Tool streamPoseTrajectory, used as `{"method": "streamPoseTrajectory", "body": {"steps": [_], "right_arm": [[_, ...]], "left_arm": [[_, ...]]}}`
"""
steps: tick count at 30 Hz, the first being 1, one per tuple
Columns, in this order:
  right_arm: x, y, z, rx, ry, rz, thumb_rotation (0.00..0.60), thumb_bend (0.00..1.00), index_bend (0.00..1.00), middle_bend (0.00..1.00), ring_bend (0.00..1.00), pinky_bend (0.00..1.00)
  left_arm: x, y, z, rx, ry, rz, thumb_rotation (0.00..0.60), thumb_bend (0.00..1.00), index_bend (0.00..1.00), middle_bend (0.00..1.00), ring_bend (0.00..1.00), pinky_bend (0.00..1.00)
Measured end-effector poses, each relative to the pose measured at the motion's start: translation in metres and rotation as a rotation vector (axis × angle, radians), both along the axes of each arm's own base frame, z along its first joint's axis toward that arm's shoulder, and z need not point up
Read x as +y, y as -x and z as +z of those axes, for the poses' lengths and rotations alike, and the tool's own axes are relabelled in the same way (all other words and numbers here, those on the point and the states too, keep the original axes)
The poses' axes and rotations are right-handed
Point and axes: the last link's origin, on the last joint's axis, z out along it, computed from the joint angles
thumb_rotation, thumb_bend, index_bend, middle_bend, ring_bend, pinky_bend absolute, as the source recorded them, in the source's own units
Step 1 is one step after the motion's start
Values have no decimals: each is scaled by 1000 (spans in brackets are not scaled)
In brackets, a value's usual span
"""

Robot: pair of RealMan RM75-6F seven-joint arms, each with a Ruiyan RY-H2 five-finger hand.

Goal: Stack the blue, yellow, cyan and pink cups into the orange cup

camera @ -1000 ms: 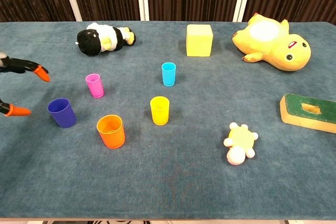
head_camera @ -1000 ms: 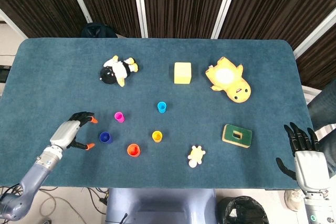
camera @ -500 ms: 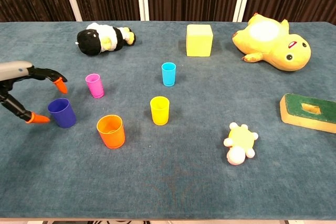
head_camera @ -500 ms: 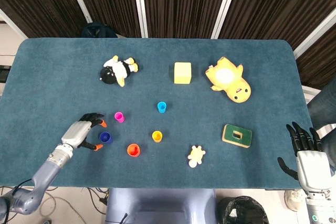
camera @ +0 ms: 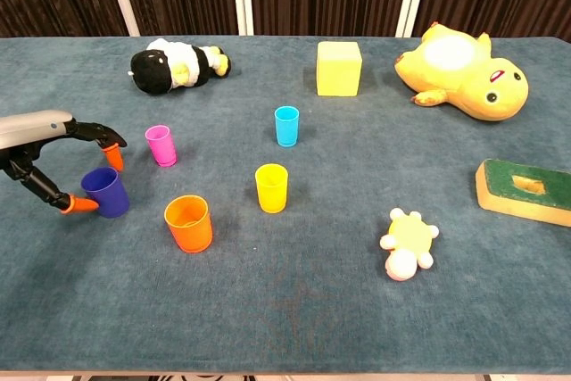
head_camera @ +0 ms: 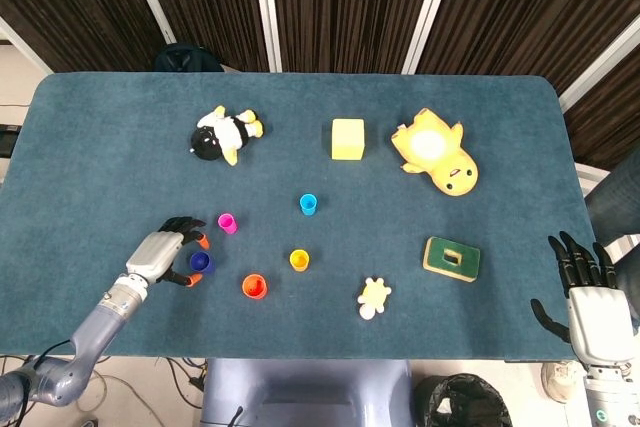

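Now the left hand (camera: 55, 160) is closing in on the blue cup (camera: 105, 192), having moved in and slightly down from just left of it over the past second. Its orange-tipped fingers (camera: 113, 157) are spread around the cup, one tip behind it and one at its near side, and whether they are touching it yet is hard to tell; nothing is being lifted. The cup is standing upright just left of the orange cup (camera: 188, 223), with the pink cup (camera: 161, 145) behind it and the yellow cup (camera: 271, 187) and cyan cup (camera: 286, 126) further right. None is stacked so far; this looks like the first grasp. The right hand (head_camera: 588, 287) is waiting at the table's right edge, fingers spread, holding nothing.
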Motion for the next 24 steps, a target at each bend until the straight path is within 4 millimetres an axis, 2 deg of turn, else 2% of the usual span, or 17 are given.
{"method": "streamPoseTrajectory", "body": {"steps": [8,16,20,24], "right_arm": [[-1,0,0,-3,1,-3,600,324,49,72,136,61],[-1,0,2,-10,11,-3,600,325,49,72,136,61],[0,1,2,-9,12,-3,600,323,49,72,136,61],[-1,1,1,-9,8,-5,600,324,49,72,136,61]], "left_arm": [[-1,-5,-2,-4,7,-17,600,324,473,166,39,18],[-1,-6,4,-9,-19,-20,600,338,468,169,39,18],[-1,-15,11,-34,-33,-38,600,338,467,171,39,18],[-3,-32,22,-76,-51,-80,600,337,467,172,39,18]]}}
